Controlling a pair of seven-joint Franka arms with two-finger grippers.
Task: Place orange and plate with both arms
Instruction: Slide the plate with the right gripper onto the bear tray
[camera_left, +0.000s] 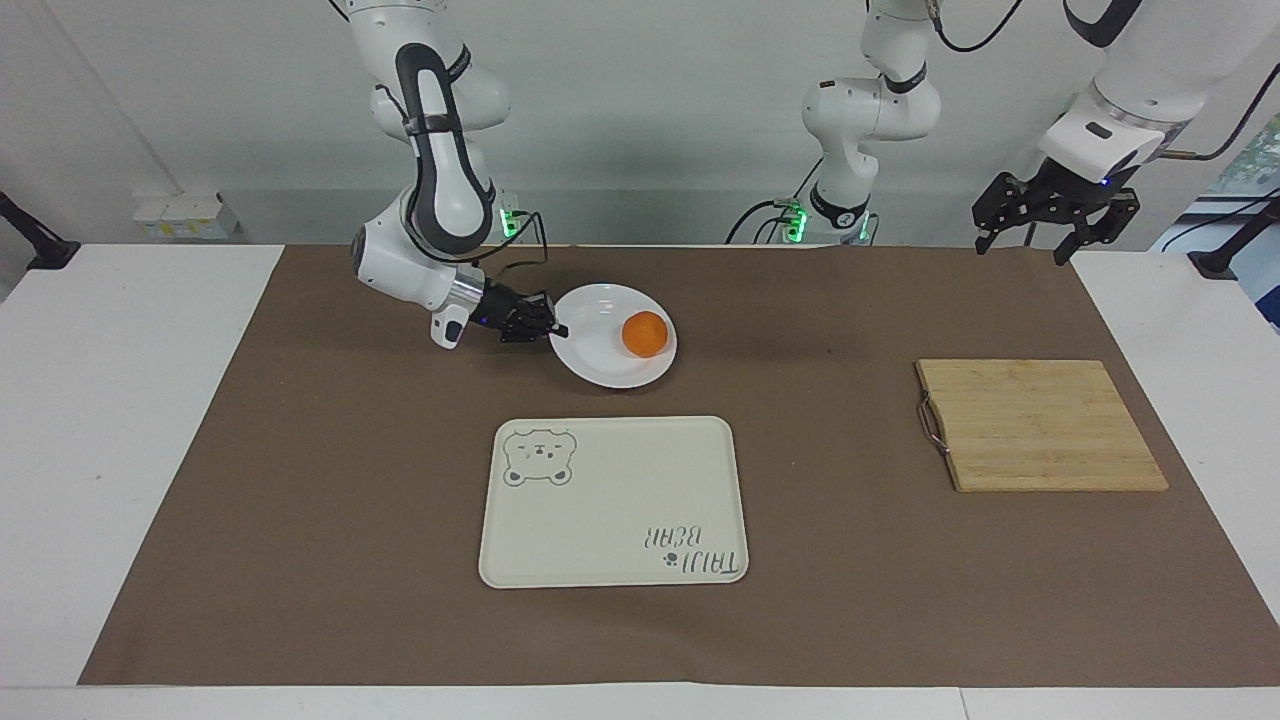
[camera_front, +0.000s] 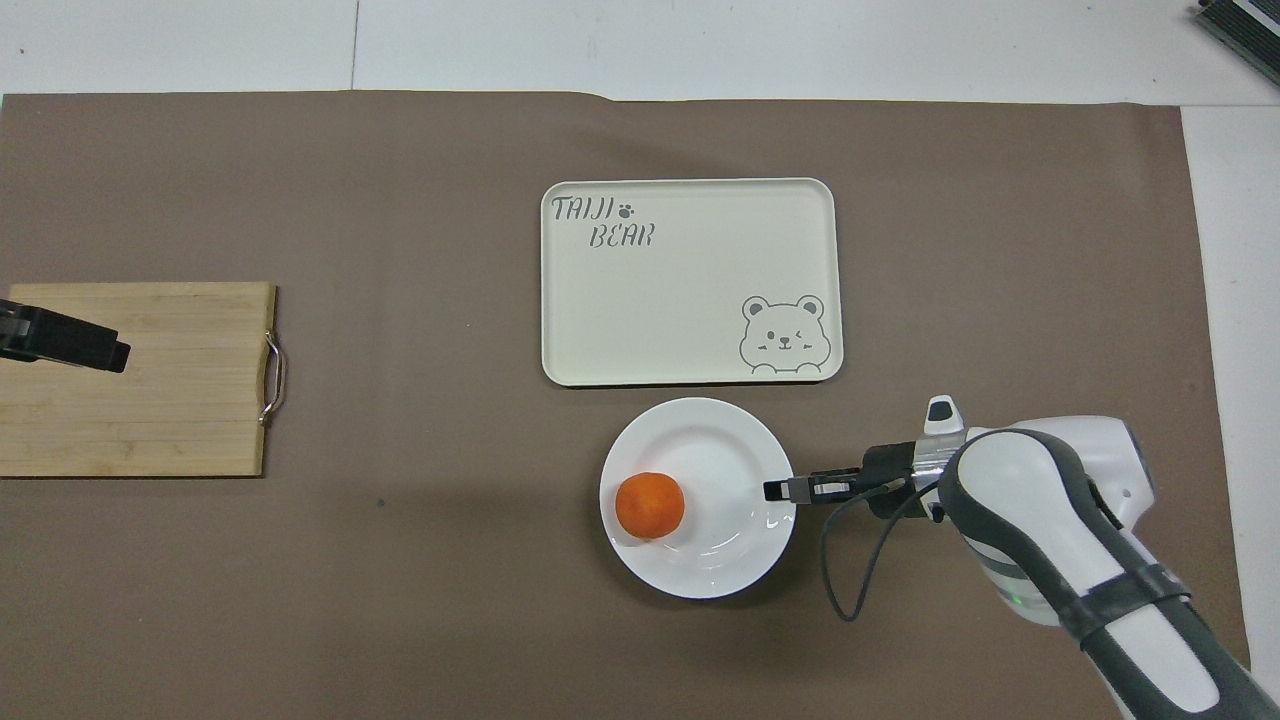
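The right arm's black gripper (camera_left: 555, 328) is pinching the rim of the round shiny white plate (camera_left: 600, 365), with its fingertips squeezed tight on the edge. The plate is looking lifted and tipped, with the far edge from the gripper hanging lower, over the brown mat (camera_left: 300, 500). The small round bright-orange fruit (camera_left: 645, 334) is sitting on the plate, right at the low edge, away from the gripper. The plate is hanging nearer to the robots than the big cream tray with the bear picture (camera_left: 600, 500), just beside it. The left arm's black gripper (camera_left: 1052, 215) is waiting up in the air with its fingers spread wide and nothing in them, over the left arm's end of the table, near the wooden cutting board (camera_left: 1040, 425). I think the robot is carrying the plate toward the tray now. Next it needs to move the plate over the tray slowly and keep it flat, because the orange could roll off the edge.
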